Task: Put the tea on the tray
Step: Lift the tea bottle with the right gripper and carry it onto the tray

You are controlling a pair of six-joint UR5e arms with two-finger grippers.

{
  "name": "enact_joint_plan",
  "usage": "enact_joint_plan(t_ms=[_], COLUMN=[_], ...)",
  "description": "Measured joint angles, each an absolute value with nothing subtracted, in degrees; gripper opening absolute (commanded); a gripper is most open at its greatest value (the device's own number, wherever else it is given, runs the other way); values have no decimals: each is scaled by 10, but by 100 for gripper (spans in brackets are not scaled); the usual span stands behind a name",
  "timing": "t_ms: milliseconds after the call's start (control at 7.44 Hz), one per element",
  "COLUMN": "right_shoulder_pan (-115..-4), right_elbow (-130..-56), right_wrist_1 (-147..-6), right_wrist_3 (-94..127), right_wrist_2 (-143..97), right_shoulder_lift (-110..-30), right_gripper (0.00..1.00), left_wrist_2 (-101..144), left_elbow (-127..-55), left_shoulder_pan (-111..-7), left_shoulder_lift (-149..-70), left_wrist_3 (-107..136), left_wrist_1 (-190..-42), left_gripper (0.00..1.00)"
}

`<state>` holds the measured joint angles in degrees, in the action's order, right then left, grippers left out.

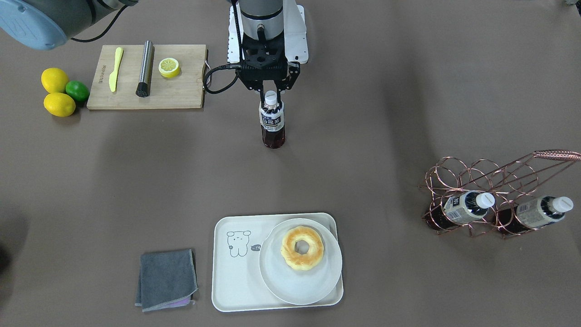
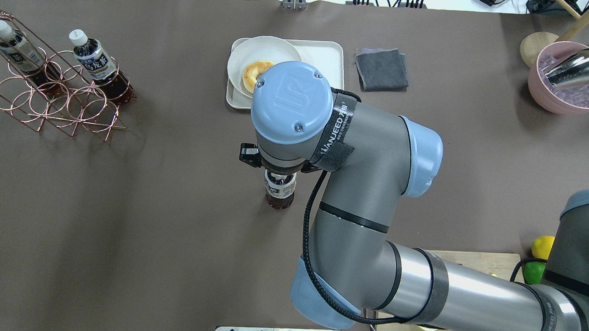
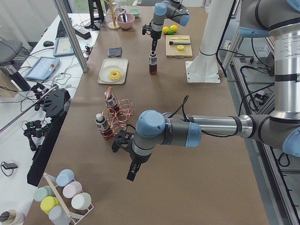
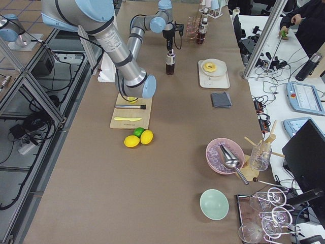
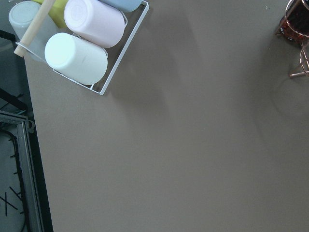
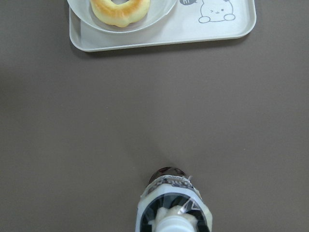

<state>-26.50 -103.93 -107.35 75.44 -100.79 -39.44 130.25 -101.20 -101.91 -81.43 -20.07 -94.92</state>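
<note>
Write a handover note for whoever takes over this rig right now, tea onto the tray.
Right tool: still closing around the neck of the tea; bottle upright mid-table, apart from the tray.
Left tool: hangs over bare table near the wire rack; open or shut cannot be told.
Tray: plate with doughnut fills one side; bear side bare.
Done: tea reached. To do: grasp it, carry it to the tray's bare side, set down, release.
</note>
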Motion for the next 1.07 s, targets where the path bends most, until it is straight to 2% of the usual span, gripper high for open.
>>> enact_joint_plan(t_ms=[403,806,1075], right_shoulder_pan=[-277,-349,-411], right_elbow=[-1039,-1031,-976], right_wrist_1=[-1077,-1101,-1107], right_wrist_3=[749,700,642], right_wrist_2=[-1004,-1067,-1115], right_shoulder_lift=[-385,-352,-322], right_gripper=[0,0,0], left_wrist_2=[1303,1303,1303], left_elbow=[-1004,-999,-999], left_shoulder_pan=[-1018,-1017,-1016], left_shoulder_lift=[-820,-831,-840], left_wrist_3=[-199,-197,-196], left_wrist_1=[-951,-951,-950], left_gripper=[98,98,98])
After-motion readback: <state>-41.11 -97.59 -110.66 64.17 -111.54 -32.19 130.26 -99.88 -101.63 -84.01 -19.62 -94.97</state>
